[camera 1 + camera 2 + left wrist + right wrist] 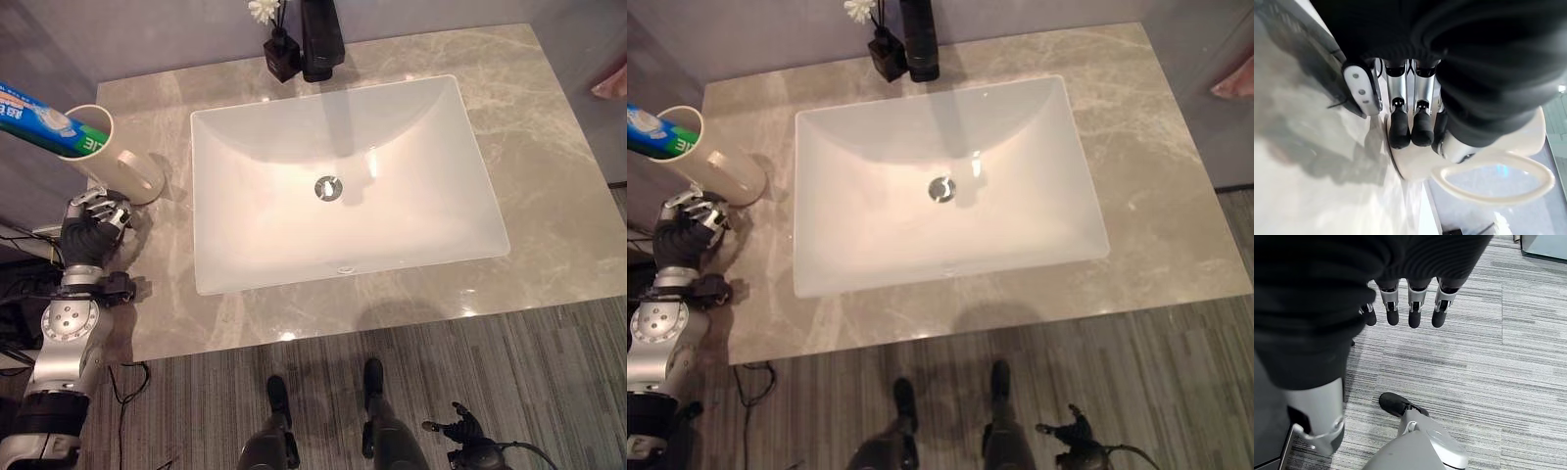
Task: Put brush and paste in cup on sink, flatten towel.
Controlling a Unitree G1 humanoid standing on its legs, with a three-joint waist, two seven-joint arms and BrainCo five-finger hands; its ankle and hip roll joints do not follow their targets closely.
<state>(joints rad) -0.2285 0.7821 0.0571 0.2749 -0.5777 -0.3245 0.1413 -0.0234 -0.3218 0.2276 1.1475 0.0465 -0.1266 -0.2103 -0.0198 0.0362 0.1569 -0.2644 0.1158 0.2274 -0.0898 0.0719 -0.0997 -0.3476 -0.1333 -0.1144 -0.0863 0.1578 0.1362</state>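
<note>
A cream cup [125, 164] with a handle stands on the marble counter [549, 186], left of the basin. A blue, white and green toothpaste tube [44, 122] sticks out of its mouth toward the left. My left hand [88, 227] rests on the counter just in front of the cup. In the left wrist view its curled fingers [1399, 129] touch the cup's [1415, 169] wall near the base, and the thumb is closed in against them. My right hand [462, 429] hangs low over the floor with its fingers [1415, 316] relaxed and holding nothing.
A white rectangular basin [225, 264] fills the middle of the counter. A black tap [321, 39] and a small dark bottle with a white flower [280, 49] stand behind it. A pink cloth [612, 80] shows at the far right edge. Striped grey floor lies in front.
</note>
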